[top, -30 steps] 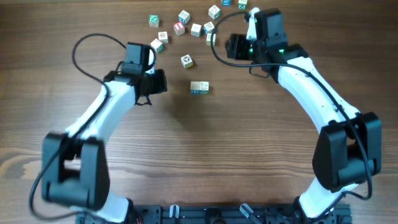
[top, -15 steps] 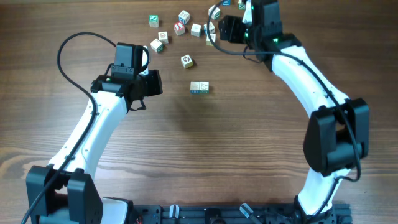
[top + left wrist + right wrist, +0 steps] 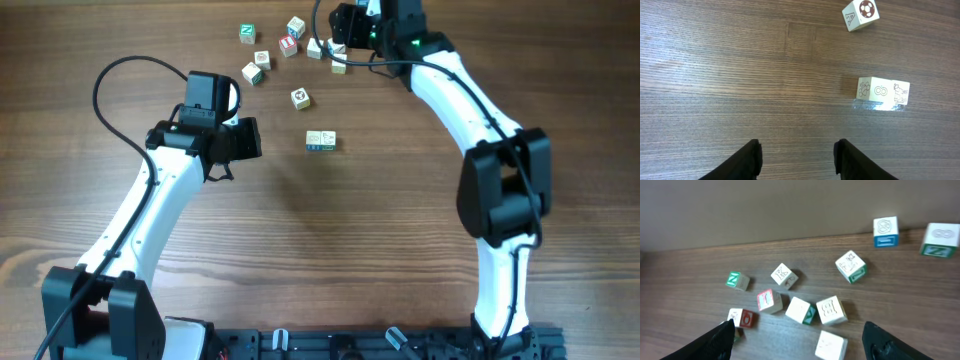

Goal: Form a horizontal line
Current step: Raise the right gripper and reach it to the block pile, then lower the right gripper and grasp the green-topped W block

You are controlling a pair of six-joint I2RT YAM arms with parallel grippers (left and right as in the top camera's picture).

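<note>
Right gripper (image 3: pixel 801 337) hovers spread and empty over the loose blocks (image 3: pixel 800 310), likely choosing one; left gripper (image 3: pixel 797 155), spread too, hovers near the row (image 3: pixel 883 92).

Light: bright, even, from above.
Shadows: soft; a faint one edging the short row of pale wooden cubes (image 3: pixel 883 92) on its side toward the left gripper (image 3: pixel 797 150).
Focus: left wrist crisp; scattered pale letter cubes (image 3: pixel 831 311) ahead of the right gripper (image 3: pixel 800 332) blurred.
</note>
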